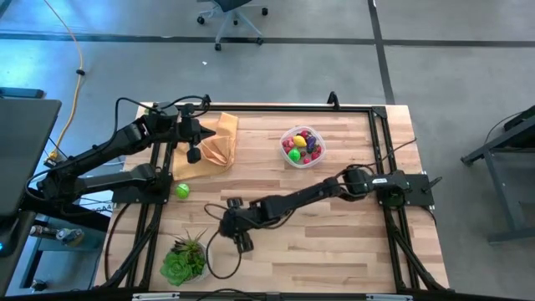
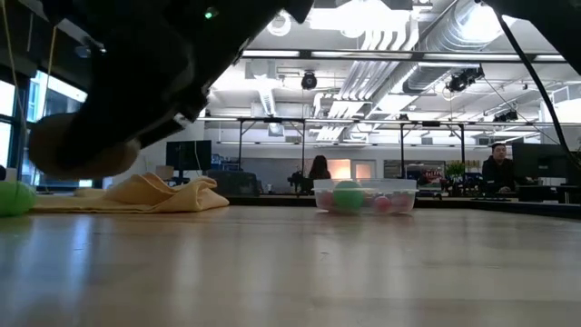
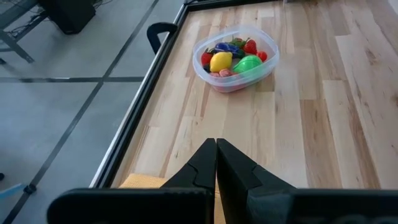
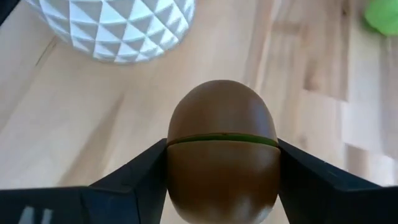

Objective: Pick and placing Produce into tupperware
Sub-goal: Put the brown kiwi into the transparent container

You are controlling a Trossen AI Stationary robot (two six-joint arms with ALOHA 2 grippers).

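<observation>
The clear tupperware stands on the table toward the far right, and several pieces of produce lie in it: yellow, green, red and purple. It also shows in the left wrist view and the low view. A brown egg-shaped produce piece with a green seam sits in my right gripper, near the table's front middle. A green produce piece lies on the wood at the left. My left gripper hangs shut over the tan cloth at the far left. My right gripper pinches the brown piece by its two opposite sides, one finger on each side, at the level of its green seam. The fingers slant down from the table's right. In the low view the piece hangs clear of the wood.
A leafy green plant in a white faceted pot stands at the near left, close to my right gripper; the pot shows just beyond the brown piece. A dark frame rail runs along the table's edges. Bare wood lies between the pot and the tupperware.
</observation>
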